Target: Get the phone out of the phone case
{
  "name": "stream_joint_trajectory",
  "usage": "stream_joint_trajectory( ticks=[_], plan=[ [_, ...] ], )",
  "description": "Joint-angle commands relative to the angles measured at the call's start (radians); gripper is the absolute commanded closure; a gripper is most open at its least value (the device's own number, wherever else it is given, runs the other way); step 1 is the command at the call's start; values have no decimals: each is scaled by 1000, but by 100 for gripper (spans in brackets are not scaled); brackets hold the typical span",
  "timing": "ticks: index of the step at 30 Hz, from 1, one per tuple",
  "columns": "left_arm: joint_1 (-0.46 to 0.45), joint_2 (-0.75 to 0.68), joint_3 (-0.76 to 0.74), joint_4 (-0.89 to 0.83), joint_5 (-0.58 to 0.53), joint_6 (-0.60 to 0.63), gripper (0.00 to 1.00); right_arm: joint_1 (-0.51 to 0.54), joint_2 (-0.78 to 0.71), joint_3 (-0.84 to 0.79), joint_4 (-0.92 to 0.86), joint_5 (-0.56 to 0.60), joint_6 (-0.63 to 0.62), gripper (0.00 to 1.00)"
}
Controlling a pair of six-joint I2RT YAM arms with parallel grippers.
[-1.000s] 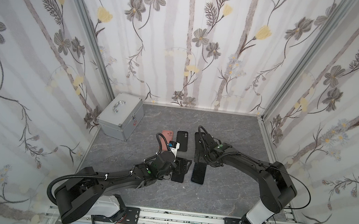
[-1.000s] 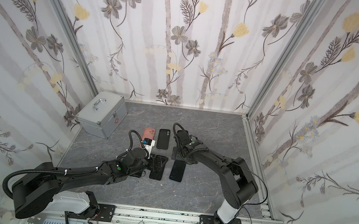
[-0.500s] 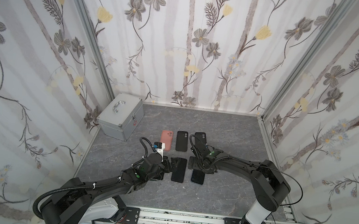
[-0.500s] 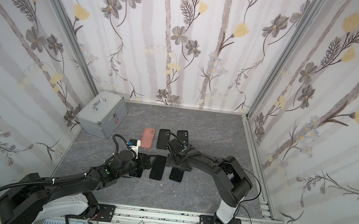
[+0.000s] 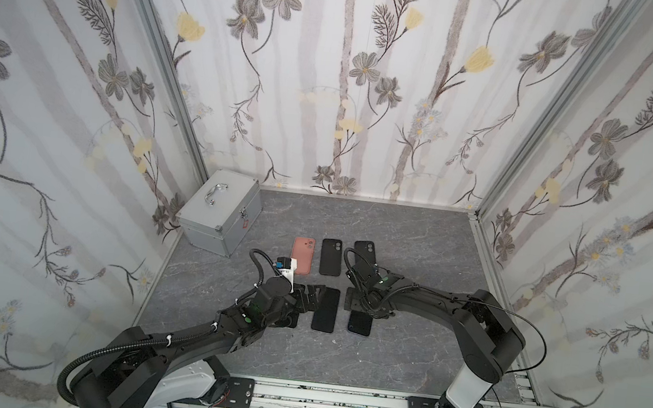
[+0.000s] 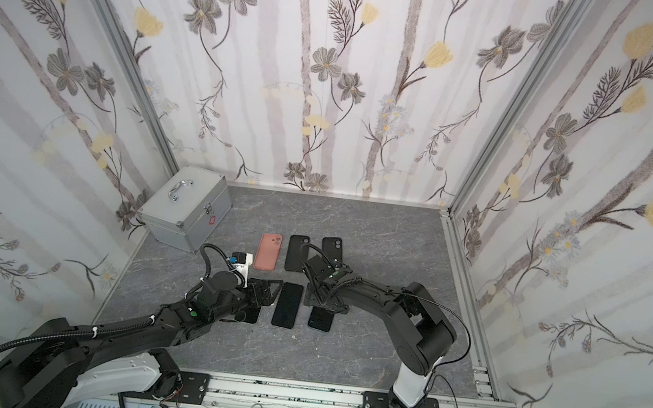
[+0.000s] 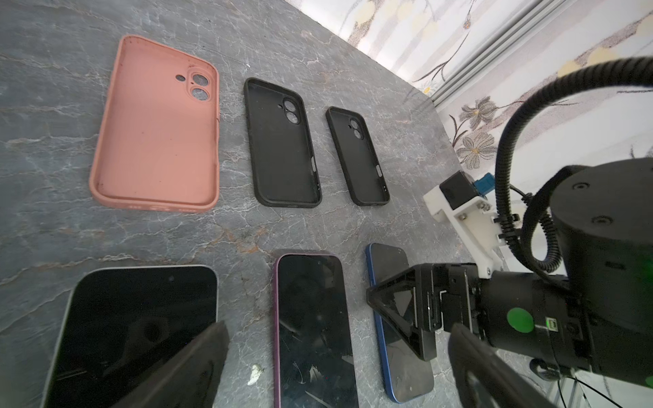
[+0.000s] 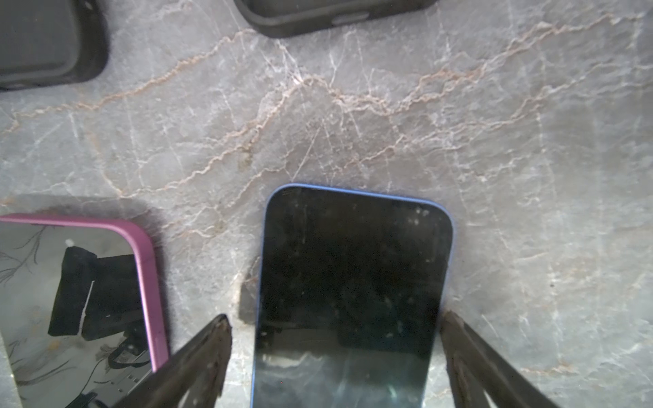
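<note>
The blue phone (image 8: 353, 282) lay bare on the desk (image 7: 247, 229), just beside the purple-rimmed phone (image 7: 314, 328). The right pincer (image 8: 335, 316) stood apart, one finger on each side of the blue phone. The left pincer (image 7: 337, 326) hung wide apart near the purple-rimmed phone. The empty pink case (image 7: 159, 130) lay farther back.

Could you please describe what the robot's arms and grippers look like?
The left arm and right arm are black with rounded joints, white base links and a green dot near each wrist. Ribbed black cable loops over them. The left gripper and right gripper have black triangular fingers.
</note>
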Motion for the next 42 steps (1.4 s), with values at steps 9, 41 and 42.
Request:
stream_joint_trajectory(
  ticks=[9,41,42],
  plan=[
    [12,20,16,39,8,-12,0,-1,32,-18,20,-26,-60,19],
    [114,-265,10,69,-466,404,0,-235,-608,-218,440,101,-312,0],
    [140,-263,13,74,-467,423,0,-261,-637,-246,483,104,-328,0]
  ],
)
